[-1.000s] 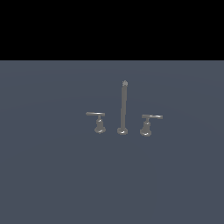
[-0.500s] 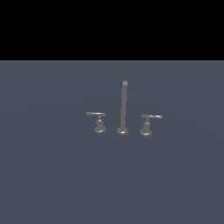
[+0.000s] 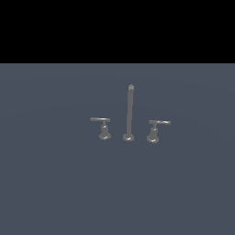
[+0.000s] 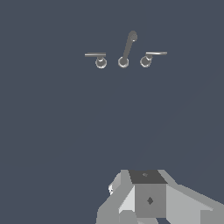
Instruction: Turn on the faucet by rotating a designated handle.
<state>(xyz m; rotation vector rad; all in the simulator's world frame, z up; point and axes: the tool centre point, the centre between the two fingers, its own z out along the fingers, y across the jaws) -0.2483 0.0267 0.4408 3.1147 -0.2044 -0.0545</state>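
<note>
The faucet (image 3: pixel 129 114) is seen near the middle of the grey surface (image 3: pixel 55 183) in the exterior view — its tall spout rod (image 3: pixel 130 110) upright on a round foot. The handle (image 3: pixel 103 126) stands at nine o'clock from the spout, its flat arm overhanging outward; the twin handle (image 3: pixel 156 129) stands at three o'clock. In the wrist view only the gripper's (image 4: pixel 148 199) grey body is shown — well apart from the faucet, nothing seen held; whether the jaws are parted cannot be told.

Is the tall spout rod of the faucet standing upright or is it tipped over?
Upright. In the exterior view the spout rod rises straight from its round foot, between the two lever handles, well above both.
</note>
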